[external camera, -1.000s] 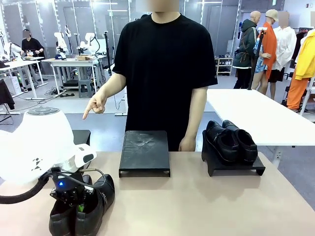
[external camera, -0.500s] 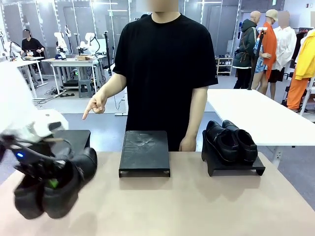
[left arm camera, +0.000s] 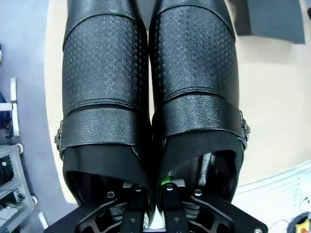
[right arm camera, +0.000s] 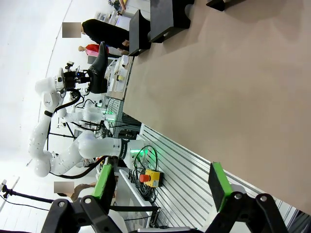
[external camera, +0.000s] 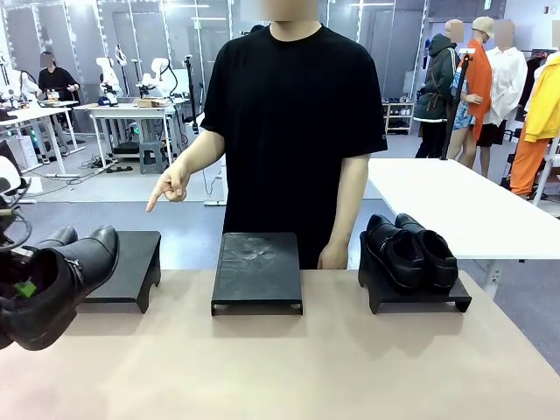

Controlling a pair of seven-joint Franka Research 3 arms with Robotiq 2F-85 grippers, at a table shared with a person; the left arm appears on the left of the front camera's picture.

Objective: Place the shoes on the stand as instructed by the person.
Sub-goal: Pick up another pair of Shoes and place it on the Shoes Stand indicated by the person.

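A pair of glossy black shoes [external camera: 57,282] hangs in the air at the table's far left, toes tipped up toward the left stand [external camera: 124,265]. My left gripper [external camera: 17,289] is shut on them. In the left wrist view its fingers [left arm camera: 167,187] pinch the two inner walls of the shoes [left arm camera: 150,87] together. A second pair of shoes [external camera: 411,252] rests on the right stand [external camera: 437,302]. The person [external camera: 293,131] points a hand [external camera: 169,186] down toward the left stand. My right gripper [right arm camera: 163,187] is open above bare table with nothing between its pads.
An empty middle stand [external camera: 256,271] sits at the table's far edge in front of the person, whose other hand [external camera: 332,256] rests beside it. The tan tabletop [external camera: 332,367] lies in front of the stands. A white table [external camera: 455,206] stands behind at right.
My left gripper has lifted the pair of shoes off the table's front left and swung them up and leftward. The person's pointing hand has held still.
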